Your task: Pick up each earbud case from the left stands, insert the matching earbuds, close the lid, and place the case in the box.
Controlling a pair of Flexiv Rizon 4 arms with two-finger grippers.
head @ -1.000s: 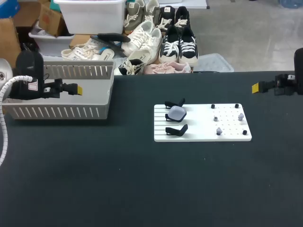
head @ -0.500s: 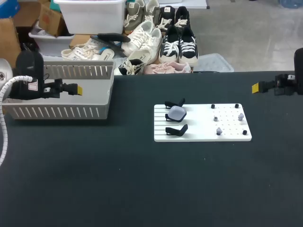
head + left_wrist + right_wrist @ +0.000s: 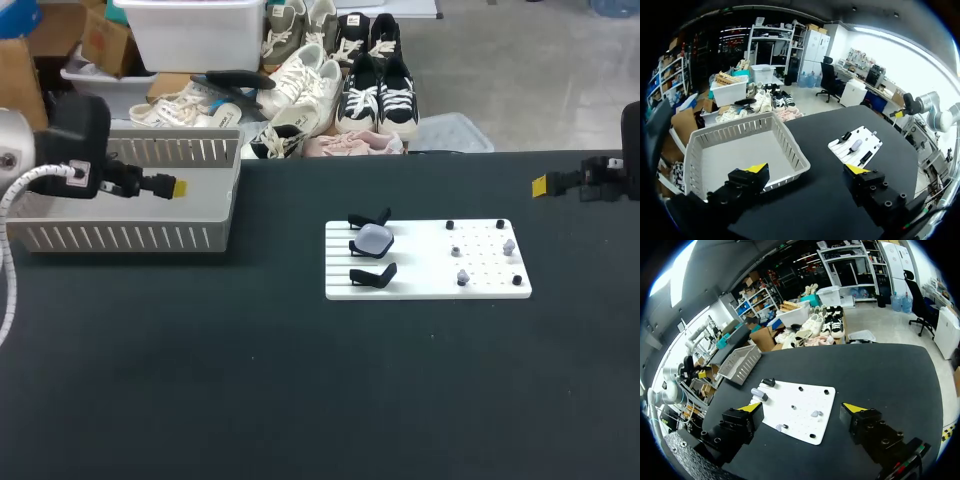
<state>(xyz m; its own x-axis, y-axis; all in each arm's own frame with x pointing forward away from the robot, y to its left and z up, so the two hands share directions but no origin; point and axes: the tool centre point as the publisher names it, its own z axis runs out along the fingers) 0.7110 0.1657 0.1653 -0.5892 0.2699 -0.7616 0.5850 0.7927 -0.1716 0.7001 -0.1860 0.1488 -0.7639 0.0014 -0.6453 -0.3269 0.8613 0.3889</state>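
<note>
Two arms stand well apart from the work. One pale, rounded, translucent earbud case (image 3: 374,238) sits at the left end of the white rectangular pegboard (image 3: 428,288), between the far black stand (image 3: 370,217) and the near black stand (image 3: 374,275), both unloaded. Small grey earbuds (image 3: 508,245) stand at the board's right end. Whether the case lid is open cannot be told.

The left gripper (image 3: 170,187) hovers over the grey slatted plastic basket (image 3: 120,237), fingers spread and holding nothing. The right gripper (image 3: 540,185) hangs over the far right edge of the black worktop (image 3: 300,380), fingers likewise apart and unloaded.

Step in hand, as judged: pick-up of the case, not yet begun. The next move calls for one gripper to travel to the board, straddle the case from two sides, close, and lift it clear of its stand.
</note>
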